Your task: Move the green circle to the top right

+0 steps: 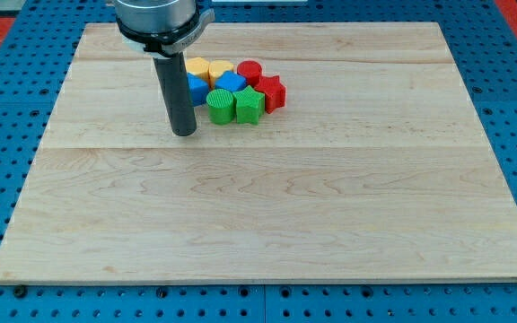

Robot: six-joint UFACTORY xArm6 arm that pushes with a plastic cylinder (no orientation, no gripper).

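Observation:
The green circle (pixel 220 105) stands at the front left of a tight cluster of blocks near the view's top centre. Beside it on the right is a green star (pixel 249 105). My tip (pixel 184 133) rests on the board just left of and slightly below the green circle, a small gap apart from it. The rod (pixel 175 90) rises from the tip and covers part of the cluster's left side.
Behind the green blocks sit a blue block (pixel 232 83), a second blue block (pixel 196 89) partly behind the rod, two yellow blocks (pixel 208 68), a red cylinder (pixel 249 71) and a red star (pixel 271 91). The wooden board (pixel 267 206) lies on a blue perforated table.

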